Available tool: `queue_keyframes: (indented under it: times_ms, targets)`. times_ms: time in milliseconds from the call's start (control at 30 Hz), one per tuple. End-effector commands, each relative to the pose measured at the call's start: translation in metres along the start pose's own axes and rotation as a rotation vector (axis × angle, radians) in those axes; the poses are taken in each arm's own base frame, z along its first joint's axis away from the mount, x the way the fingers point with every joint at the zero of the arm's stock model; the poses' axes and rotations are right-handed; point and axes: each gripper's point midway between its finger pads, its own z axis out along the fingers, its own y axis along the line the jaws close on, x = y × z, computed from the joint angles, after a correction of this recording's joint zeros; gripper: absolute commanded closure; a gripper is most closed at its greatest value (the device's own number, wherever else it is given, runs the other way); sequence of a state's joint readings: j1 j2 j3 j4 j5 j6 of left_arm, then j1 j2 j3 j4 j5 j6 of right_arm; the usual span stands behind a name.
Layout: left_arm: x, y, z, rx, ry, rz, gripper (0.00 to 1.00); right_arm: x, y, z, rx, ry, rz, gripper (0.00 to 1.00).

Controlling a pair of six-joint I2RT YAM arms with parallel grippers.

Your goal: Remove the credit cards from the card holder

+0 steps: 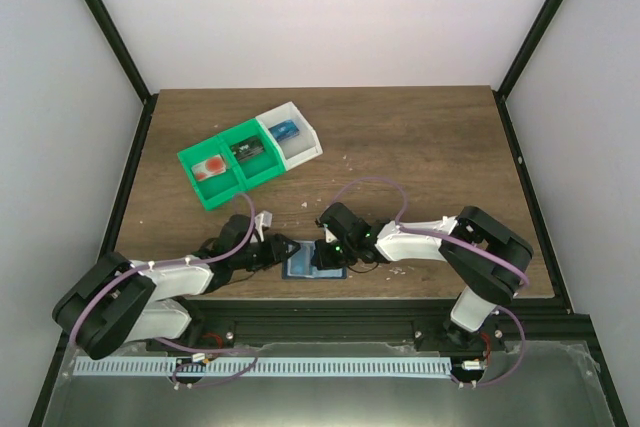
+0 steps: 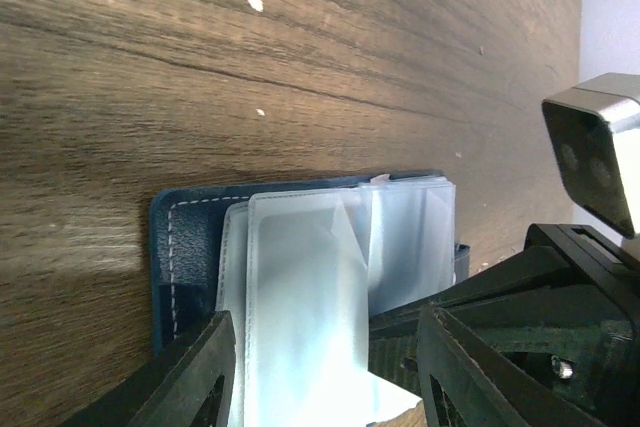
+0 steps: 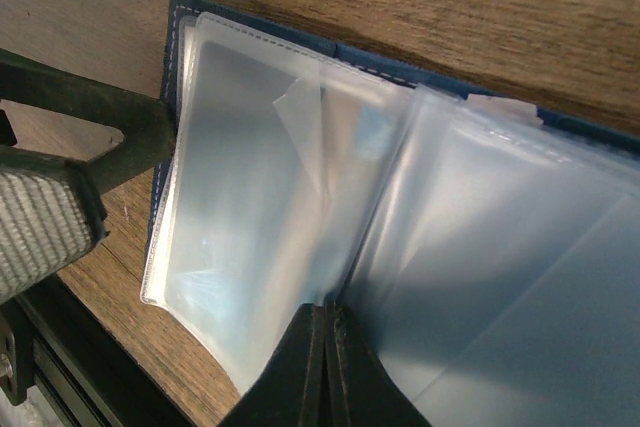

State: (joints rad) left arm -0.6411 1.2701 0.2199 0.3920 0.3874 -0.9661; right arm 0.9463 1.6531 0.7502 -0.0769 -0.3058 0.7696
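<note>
Top external view shows the brown table (image 1: pixel 420 147) with a green tray (image 1: pixel 213 197) and a white tray (image 1: pixel 308 150) far back on the left, and small flat things lie inside them. The card holder (image 1: pixel 300 269) is well apart from the trays. It lies open and flat at the near edge of the table, right in the middle, between the two arms. Its long side runs from left to right, so one end points at each arm. The left gripper (image 1: pixel 268 252) is at the left end and the right gripper (image 1: pixel 335 247) is over the right half, so both are very close to it. The left gripper is partly open, and its two fingers (image 2: pixel 190 377) stand on either side of the clear pockets (image 2: pixel 300 287), not squeezing them. The right gripper is pressed together with nothing in it. Its tip sits on the fold where the pockets meet, and it looks like it is holding the pages down. I think the left arm is better placed to pull from the left pockets, sideways toward itself. I cannot tell if a card is inside the pockets, because they look misty.
</note>
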Motion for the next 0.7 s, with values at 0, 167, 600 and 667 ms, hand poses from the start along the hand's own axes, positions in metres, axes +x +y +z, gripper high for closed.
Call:
queue_keyframes:
  times_ms: [0, 167, 600, 667]
  targets:
    - [-0.0039, 0.0024, -0.0013, -0.024, -0.015, 0.022, 0.48, 0.0051, -0.0101, 0.003, 0.041, 0.001, -0.012, 1.0]
    - [-0.0013, 0.0036, -0.0016, -0.016, -0.011, 0.02, 0.47, 0.0049, -0.0106, 0.0025, 0.043, -0.002, -0.014, 1.0]
    - [0.0043, -0.0003, 0.0017, 0.033, 0.013, 0.006, 0.58, 0.0051, -0.0113, 0.0029, 0.042, -0.004, -0.013, 1.0]
    - [0.0042, -0.0004, 0.0017, 0.034, 0.014, 0.006, 0.58, 0.005, -0.0106, 0.0029, 0.041, -0.003, -0.014, 1.0]
